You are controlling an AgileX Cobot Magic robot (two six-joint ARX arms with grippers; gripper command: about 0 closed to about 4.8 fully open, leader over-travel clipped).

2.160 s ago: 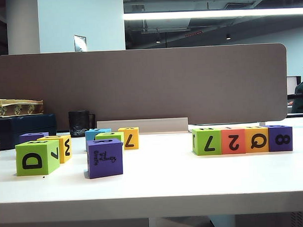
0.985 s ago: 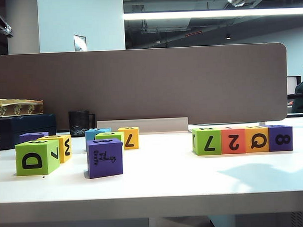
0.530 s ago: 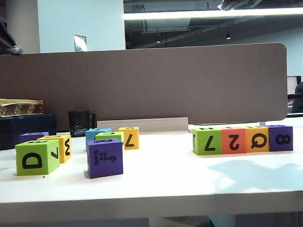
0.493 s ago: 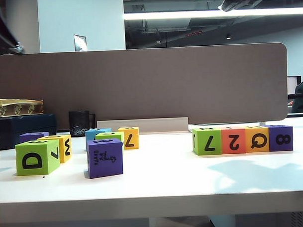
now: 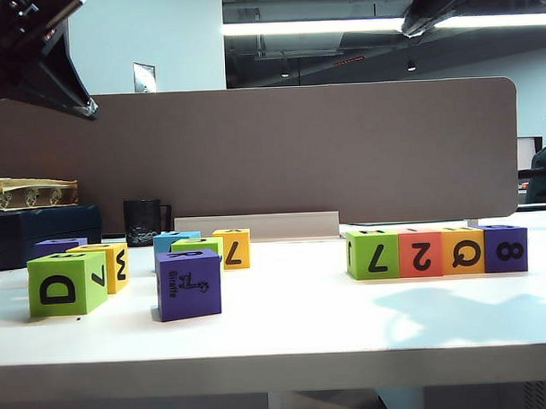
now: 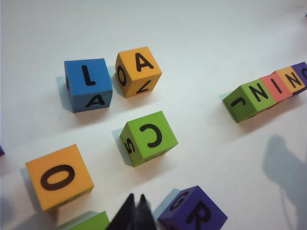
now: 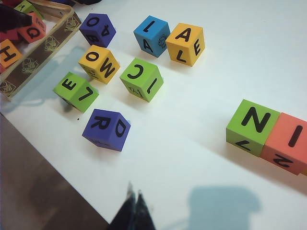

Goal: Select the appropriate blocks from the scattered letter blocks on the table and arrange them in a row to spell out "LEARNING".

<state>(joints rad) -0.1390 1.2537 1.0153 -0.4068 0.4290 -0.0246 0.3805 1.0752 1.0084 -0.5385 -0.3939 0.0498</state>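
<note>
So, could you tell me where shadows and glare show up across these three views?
Exterior view: a bright ceiling light strip glares, and a soft shadow lies on the table. Left wrist view: a dark shadow beside the shut left gripper. Right wrist view: a bluish shadow near the shut right gripper; the blocks stay sharp.

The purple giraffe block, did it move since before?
No. The purple giraffe block sits in the same spot beside the green D block, as before.
</note>
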